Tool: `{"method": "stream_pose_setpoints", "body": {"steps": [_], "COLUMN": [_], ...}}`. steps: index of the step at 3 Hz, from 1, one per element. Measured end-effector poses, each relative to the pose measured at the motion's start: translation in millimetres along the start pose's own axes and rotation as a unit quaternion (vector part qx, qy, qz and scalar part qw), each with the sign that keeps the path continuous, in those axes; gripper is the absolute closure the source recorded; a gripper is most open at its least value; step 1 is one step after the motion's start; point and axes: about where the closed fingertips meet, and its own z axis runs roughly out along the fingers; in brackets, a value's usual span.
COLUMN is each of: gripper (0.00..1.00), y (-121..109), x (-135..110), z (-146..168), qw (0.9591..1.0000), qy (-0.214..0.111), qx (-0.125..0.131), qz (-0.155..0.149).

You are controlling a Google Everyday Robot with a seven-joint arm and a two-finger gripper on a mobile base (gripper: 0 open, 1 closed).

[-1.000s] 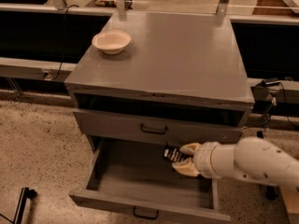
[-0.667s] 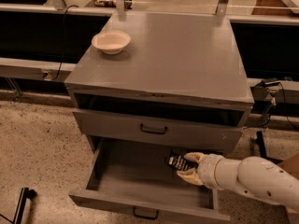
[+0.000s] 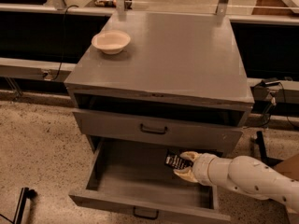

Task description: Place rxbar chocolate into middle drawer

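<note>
The grey cabinet [image 3: 187,55] stands on a speckled floor [image 3: 37,148]. The middle drawer [image 3: 135,178] is pulled fully out, its black handle [image 3: 145,213] facing the camera. The white arm [image 3: 247,176] enters from the lower right, slants down toward the gripper, and crosses the drawer's right wall with the forearm above the rim. The shallower upper drawer [image 3: 117,125] is closed directly above the gripper, and its front panel overhangs the rear of the open drawer. A cream bowl [image 3: 111,41] sits on the cabinet top, rear left, well apart from the arm. The gripper [image 3: 184,166] is inside the middle drawer, right rear, with its fingers [image 3: 189,156] clamped on the rxbar chocolate [image 3: 175,161]. The bar is tilted and held above the drawer bottom
</note>
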Motion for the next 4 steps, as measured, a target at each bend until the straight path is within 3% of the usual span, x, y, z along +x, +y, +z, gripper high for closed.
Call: {"method": "stream_pose_setpoints", "body": {"steps": [1,2,3,4], "gripper": [1.0,1.0,0.83,0.58], "y": [8.1,31.3,43.4,45.6], "x": [36.2,66.2,79.1,79.0], "z": [56.9,104.9,125.7,127.6], "qw": [0.9997,0.9981,0.9965,0.9963], "qy": [-0.019,-0.031,-0.038,-0.039], "qx": [-0.016,-0.052,-0.073,-0.075], "qz": [0.004,0.01,0.014,0.016]}}
